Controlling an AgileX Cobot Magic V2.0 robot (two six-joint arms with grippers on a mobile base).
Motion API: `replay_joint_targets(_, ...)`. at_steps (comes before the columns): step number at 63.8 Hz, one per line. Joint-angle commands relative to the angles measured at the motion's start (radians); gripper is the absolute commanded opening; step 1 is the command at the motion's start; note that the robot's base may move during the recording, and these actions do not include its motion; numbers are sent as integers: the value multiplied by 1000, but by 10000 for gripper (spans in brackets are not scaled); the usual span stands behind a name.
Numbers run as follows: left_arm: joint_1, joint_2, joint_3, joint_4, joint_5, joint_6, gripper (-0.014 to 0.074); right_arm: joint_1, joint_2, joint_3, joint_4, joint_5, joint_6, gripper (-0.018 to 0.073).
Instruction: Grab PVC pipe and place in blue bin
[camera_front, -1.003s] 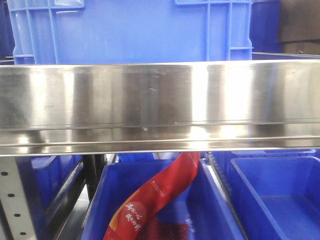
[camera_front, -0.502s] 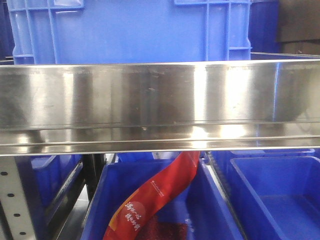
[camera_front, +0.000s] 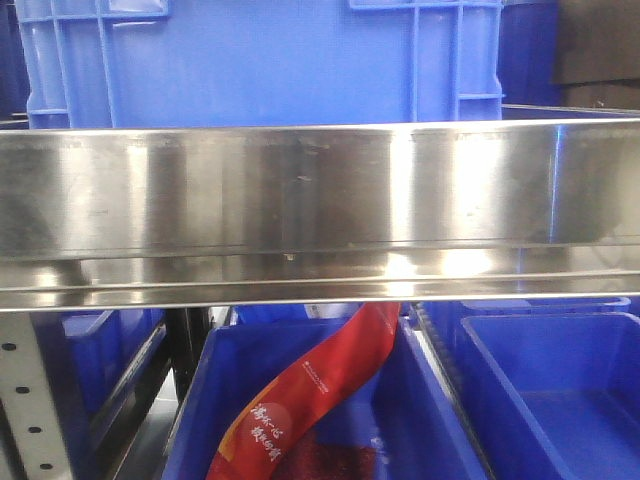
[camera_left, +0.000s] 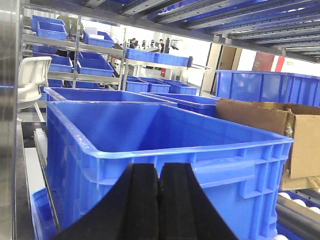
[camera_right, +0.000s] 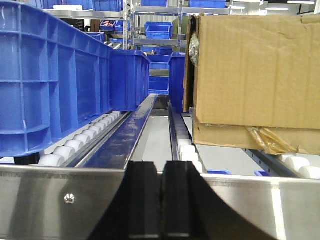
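Both tools pressed together, gripping nothing; PVC pipe not visible in any view.
Front: steel rail (camera_front: 320, 210), unchanged from earlier; lower bin (camera_front: 200, 400) at 6 o'clock holds red bag (camera_front: 320, 385). Left wrist: left tool (camera_left: 159, 200) before blue bin (camera_left: 165, 150). Right wrist: right tool (camera_right: 161, 200), cardboard box (camera_right: 255, 70) at 2 o'clock.

This is a warehouse or factory stockroom. Metal shelving (camera_left: 75, 55) at the far left carries rows of blue plastic bins (camera_left: 95, 65), and more bins (camera_right: 50, 75) sit on roller tracks (camera_right: 82, 140) behind a stainless steel rail (camera_front: 320, 190). A cardboard box (camera_right: 255, 70) stands on the right lane, and distant figures (camera_left: 134, 43) stand among the racks.
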Motion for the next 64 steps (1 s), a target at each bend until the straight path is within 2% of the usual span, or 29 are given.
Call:
replay_joint_targets(1,2,-5,0,-6,-20,-2,-111,-5,-4,3,-7,-8,-3,-168)
replay_joint_targets(64,2,-25,33,-6,-22,-2,-111,-5,-4,3,-7,-8,-3,-168)
